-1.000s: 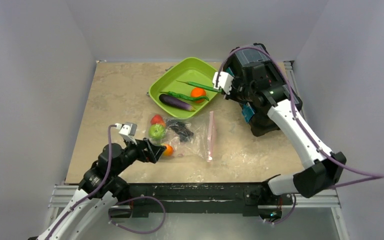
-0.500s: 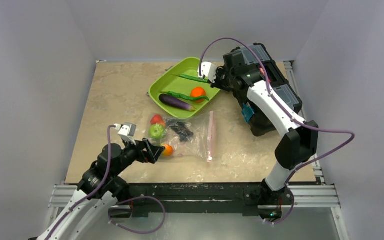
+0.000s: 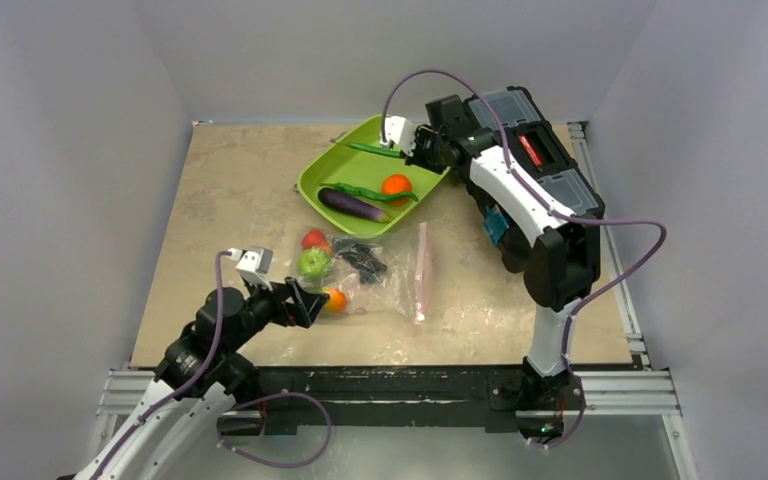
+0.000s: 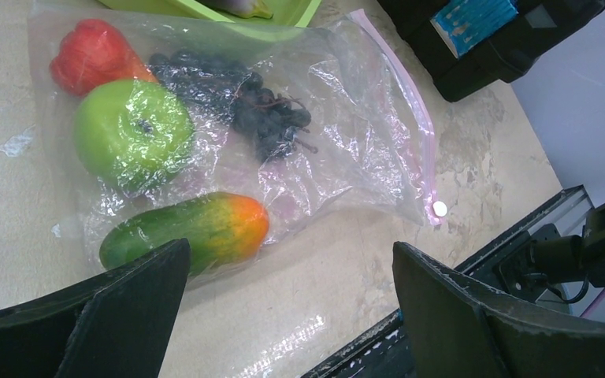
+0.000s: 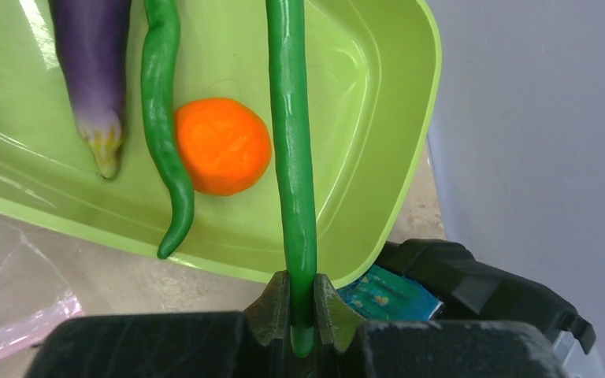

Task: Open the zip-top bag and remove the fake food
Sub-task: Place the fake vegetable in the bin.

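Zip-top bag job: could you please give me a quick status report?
Left gripper open, beside zip-top bag. Right gripper shut on green pod over green tray. Four fake food pieces inside bag. Nothing blocking.

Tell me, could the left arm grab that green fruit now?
Probably not directly. The left gripper is open and close, but the green fruit lies inside the zip-top bag, under plastic, its pink zip strip on the far side.
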Robot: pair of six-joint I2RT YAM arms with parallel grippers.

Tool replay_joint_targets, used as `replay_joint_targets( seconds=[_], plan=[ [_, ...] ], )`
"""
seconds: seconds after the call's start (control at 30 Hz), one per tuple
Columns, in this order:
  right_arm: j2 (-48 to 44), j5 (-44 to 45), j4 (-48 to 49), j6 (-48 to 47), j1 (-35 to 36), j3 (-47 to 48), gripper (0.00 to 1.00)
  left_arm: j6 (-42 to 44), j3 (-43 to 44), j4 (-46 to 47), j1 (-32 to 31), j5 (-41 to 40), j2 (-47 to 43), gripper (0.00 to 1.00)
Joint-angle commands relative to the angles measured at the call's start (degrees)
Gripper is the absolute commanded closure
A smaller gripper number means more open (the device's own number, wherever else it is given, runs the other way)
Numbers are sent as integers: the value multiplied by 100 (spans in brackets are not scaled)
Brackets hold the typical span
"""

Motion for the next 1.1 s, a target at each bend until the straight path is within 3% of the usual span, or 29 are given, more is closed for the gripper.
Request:
replay_joint_targets(
  seconds=[0.0,0.23,0.3,0.5,0.6,0.83,1.07],
  plan=[
    [222,177,136,99,58,393,100,92,242,13,5,-84,-116,0],
    [620,407,166,70,219,437,93,87,244,-23,3,-84,-128,0],
    [707,487,187,60,273,432,84,102,248,-37,8,-84,-137,0],
    [748,604,241,77,360,407,43,93,244,-63,7,-79,-194,0],
    [478,602,410,113,361,249,34,49,243,-49,4,-84,-228,0],
    [-521,25,632,510,362,-427,30,-97,173,176,4,78,-283,0],
    [-1831,-1584,484,635,356,-1772,28,-194,161,348,6,304,-164,0]
  ],
)
